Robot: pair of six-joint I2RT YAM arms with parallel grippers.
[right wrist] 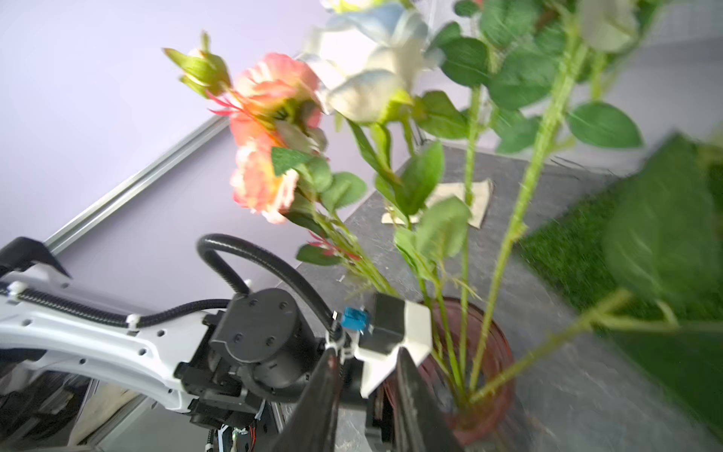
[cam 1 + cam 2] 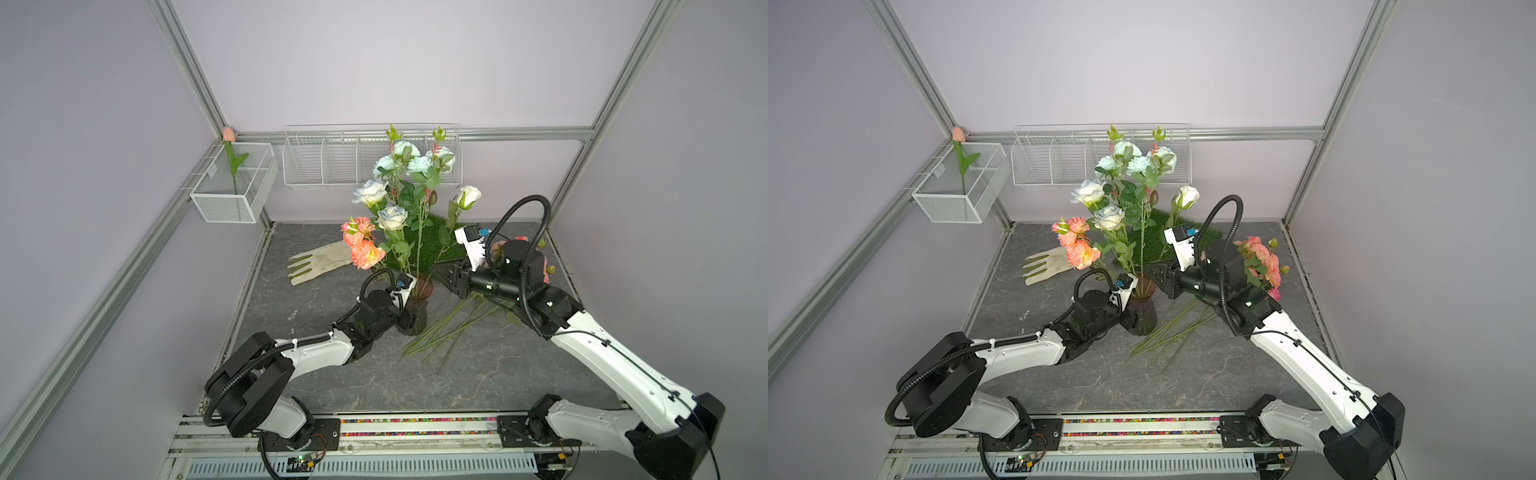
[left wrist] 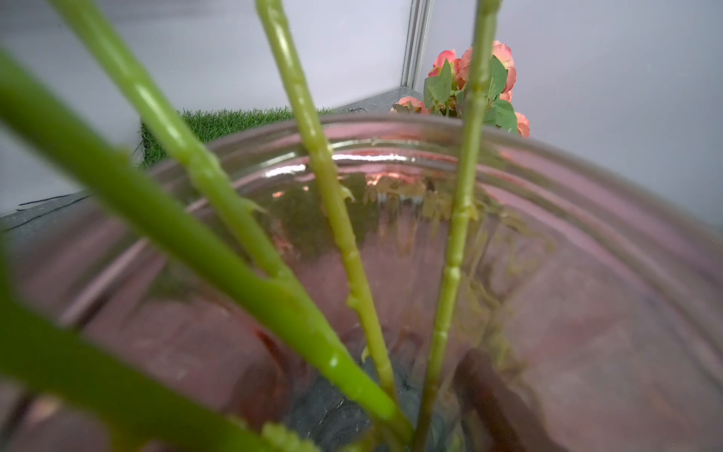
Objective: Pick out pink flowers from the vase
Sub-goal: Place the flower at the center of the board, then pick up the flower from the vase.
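The right gripper (image 2: 441,274) is hovering just beside the vase (image 2: 417,320), its 2 dark fingers (image 1: 321,407) standing a little apart with nothing between them in the right wrist view. The left gripper (image 2: 404,319) is pressed against the vase's side; its jaws are clamped, seemingly bracing the glass, though the contact itself is hidden behind the wrist. The pink flowers are lying in 2 places: 1 salmon cluster (image 2: 1077,245) is leaning out of the vase toward the glove (image 2: 318,262), and a pile of pulled blooms (image 2: 1262,262) is resting on the slate table (image 2: 478,374) behind the right arm, their stems (image 2: 440,332) fanning toward the vase.

The remaining pink stem is sharing the narrow neck with white and pale blue roses (image 2: 390,216), and the left wrist view is showing several green stems (image 3: 332,203) crossing inside the glass. Closing on the wrong stem, or on 2 at once, looks the likeliest fault, because the stems are crowding together at the rim. A sideways pull could tip the vase if the left brace slips. The right wrist view is blurred, so aim may be uncertain.
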